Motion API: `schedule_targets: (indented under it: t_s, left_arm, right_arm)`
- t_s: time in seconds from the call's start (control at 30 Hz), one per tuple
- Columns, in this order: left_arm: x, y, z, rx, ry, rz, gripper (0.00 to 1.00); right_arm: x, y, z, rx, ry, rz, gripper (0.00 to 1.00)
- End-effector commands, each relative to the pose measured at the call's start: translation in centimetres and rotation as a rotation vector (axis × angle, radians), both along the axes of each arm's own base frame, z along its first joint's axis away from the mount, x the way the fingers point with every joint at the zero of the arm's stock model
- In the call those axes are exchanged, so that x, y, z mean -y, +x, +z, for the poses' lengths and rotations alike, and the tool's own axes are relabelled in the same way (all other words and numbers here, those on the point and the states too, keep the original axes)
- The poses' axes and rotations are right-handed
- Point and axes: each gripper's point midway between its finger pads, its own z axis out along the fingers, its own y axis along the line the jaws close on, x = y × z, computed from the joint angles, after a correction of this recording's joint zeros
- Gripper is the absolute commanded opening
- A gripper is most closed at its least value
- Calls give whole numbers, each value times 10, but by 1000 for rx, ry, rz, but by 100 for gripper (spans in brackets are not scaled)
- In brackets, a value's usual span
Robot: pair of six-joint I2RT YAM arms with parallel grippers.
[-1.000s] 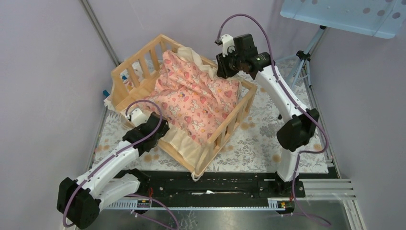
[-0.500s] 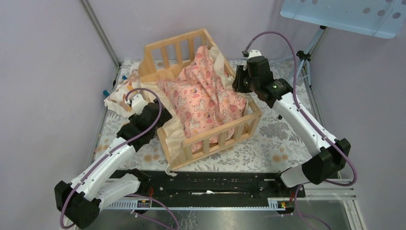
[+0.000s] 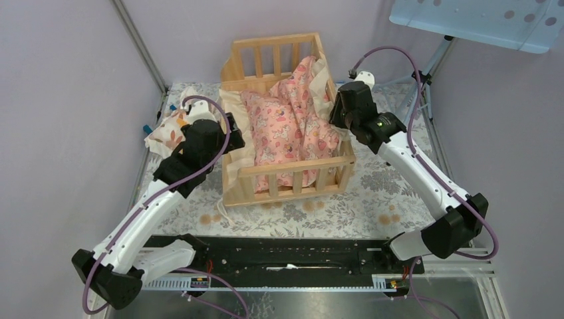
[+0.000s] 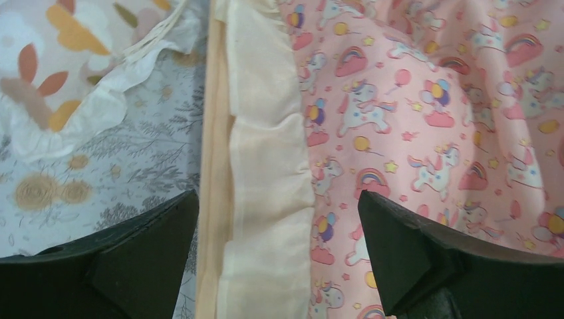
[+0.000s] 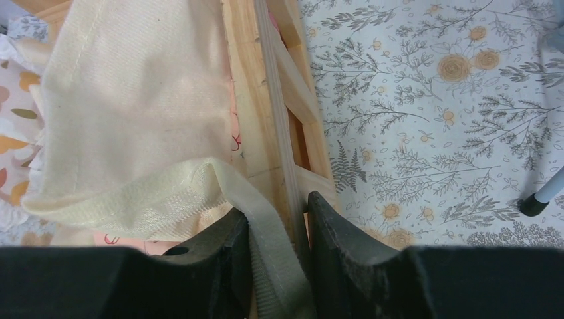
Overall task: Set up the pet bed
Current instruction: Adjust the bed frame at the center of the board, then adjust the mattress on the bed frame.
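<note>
Jaws of left gripper (image 4: pixel 276 206) spread wide over left edge of pet bed (image 3: pixel 292 165), nothing held, right gripper (image 5: pixel 279 216) clenched on its right rail, pet bed centred toward far side, pink cushion (image 3: pixel 286 123) inside

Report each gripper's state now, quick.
Left gripper: open, holding nothing, above the cushion at its ruffled edge.
Right gripper: shut on the pet bed at its side rail.

pet bed (image 3: pixel 292 165) base under cushion (image 3: pixel 286 126), pillow (image 3: pixel 166 129) partly behind left arm (image 3: pixel 154 205)
</note>
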Motion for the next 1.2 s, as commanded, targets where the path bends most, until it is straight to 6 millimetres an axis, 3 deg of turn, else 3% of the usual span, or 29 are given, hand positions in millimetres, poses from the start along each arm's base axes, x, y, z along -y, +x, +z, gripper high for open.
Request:
schedule_targets:
  t_s: [0.0,0.13,0.23,0.4,0.47,0.6,0.7,0.83,1.17]
  left_arm:
    - [29,16,47,104,17,-176,99]
    - [48,26,79,168,40,-274,99]
    - [68,33,111,223,35,-373,99]
    - [105,40,144,269,-23,-523,99]
    - [122,40,154,279,-42,-570,99]
    - [168,33,149,239,-4,-626,99]
    - [201,29,131,159,-4,-667,99]
    - [237,20,103,74,-20,-723,99]
    - [256,22,50,-40,-15,-722,95]
  right_arm:
    - [-36,11,6,52,113,-78,3]
    - [-34,2,17,78,100,-47,37]
    - [-28,-10,41,138,95,6,62]
    - [-13,-34,83,229,101,60,87]
    - [-5,-43,99,267,98,65,90]
    - [32,-60,116,306,43,-33,92]
    - [60,-76,123,334,19,-113,92]
    - [81,-96,130,367,35,-152,92]
    - [91,-110,124,364,22,-149,91]
